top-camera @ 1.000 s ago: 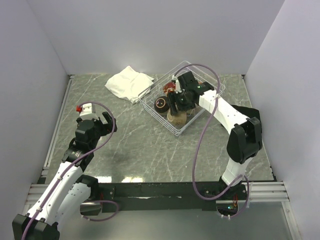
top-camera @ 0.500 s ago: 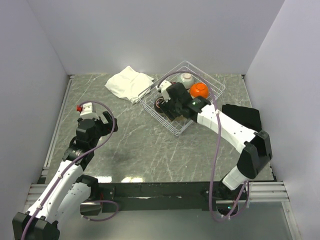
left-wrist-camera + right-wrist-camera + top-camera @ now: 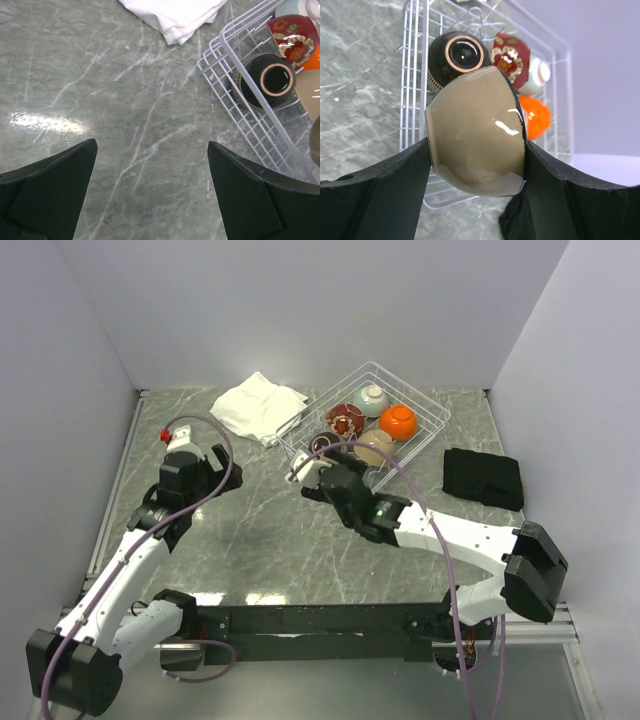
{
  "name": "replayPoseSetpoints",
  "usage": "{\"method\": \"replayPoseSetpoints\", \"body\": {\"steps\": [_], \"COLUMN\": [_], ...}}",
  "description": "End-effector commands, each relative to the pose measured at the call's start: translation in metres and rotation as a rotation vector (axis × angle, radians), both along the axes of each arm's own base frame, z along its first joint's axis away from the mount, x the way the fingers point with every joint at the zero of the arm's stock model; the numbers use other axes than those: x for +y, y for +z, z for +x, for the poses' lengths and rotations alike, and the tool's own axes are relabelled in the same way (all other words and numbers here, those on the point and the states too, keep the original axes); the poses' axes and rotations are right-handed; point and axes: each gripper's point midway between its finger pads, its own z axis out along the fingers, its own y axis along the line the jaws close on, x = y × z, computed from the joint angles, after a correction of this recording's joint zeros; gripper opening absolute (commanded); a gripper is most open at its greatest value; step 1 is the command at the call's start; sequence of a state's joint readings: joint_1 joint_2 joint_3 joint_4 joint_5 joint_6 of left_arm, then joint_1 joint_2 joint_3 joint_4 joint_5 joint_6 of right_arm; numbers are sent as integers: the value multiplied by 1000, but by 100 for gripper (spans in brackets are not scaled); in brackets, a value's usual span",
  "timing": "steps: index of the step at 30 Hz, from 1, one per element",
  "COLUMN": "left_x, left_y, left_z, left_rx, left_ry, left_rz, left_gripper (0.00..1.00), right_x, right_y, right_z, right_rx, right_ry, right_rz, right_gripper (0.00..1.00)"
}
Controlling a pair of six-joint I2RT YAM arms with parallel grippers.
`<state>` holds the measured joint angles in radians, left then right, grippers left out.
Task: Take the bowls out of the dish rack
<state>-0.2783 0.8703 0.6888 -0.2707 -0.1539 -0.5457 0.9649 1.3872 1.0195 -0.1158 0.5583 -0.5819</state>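
The white wire dish rack [image 3: 428,403] stands at the back middle, also in the left wrist view [image 3: 235,120] and the right wrist view [image 3: 412,75]. In it are a black bowl [image 3: 322,445] [image 3: 270,80] [image 3: 460,55], a red patterned bowl [image 3: 345,420] [image 3: 512,55], a pale green bowl [image 3: 372,398] and an orange bowl [image 3: 399,421] [image 3: 537,117]. My right gripper [image 3: 362,468] [image 3: 476,150] is shut on a tan bowl [image 3: 376,447] [image 3: 475,135], held over the rack's front side. My left gripper [image 3: 218,472] [image 3: 151,145] is open and empty, left of the rack above the table.
A folded white cloth [image 3: 258,407] [image 3: 175,15] lies left of the rack at the back. A black cloth [image 3: 483,477] [image 3: 517,220] lies right of the rack. Walls close in on the left, back and right.
My right arm has turned and risen a little, lifting the tan bowl at the rack's front side. My left gripper has moved a little farther from the base.
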Motion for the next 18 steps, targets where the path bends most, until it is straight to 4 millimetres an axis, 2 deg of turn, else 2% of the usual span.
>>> {"method": "replayPoseSetpoints", "body": {"steps": [1, 2, 4, 5, 6, 7, 8, 9, 10, 13, 18], "left_x": [-15, -17, -19, -23, -23, -25, -27, -26, -27, -32, -40], "left_y": [26, 31, 37, 49, 48, 64, 61, 60, 69, 69, 61], "left_z": [8, 12, 14, 20, 18, 22, 25, 24, 26, 27, 30], "left_rx": [21, 40, 62, 58, 88, 71, 97, 123, 116, 153, 208], "left_ry": [-33, -32, -26, -32, -26, -28, -30, -22, -23, -41, -62], "left_rz": [-65, -68, -87, -97, -102, -110, -107, -105, -109, -114, -129], "left_gripper": [99, 100, 99, 99, 99, 99, 99, 99, 99, 99, 99], "right_x": [2, 6, 7, 10, 9, 10, 13, 12, 15, 26, 54], "right_y": [62, 67, 60, 64, 56, 55, 58, 51, 51, 46, 41], "right_z": [1, -1, -9, -10, -12, -16, -17, -19, -21, -27, -39], "right_rx": [-284, -320, -363, -403, -421, -440, -472, -485, -496, -528, -614], "right_ry": [-57, -58, -53, -61, -52, -54, -61, -54, -51, -35, -16], "right_rz": [78, 103, 40, 68, 9, 3, 30, -7, -6, -13, -45], "right_gripper": [15, 15, 15, 15, 16, 16, 16, 16, 16, 16, 16]}}
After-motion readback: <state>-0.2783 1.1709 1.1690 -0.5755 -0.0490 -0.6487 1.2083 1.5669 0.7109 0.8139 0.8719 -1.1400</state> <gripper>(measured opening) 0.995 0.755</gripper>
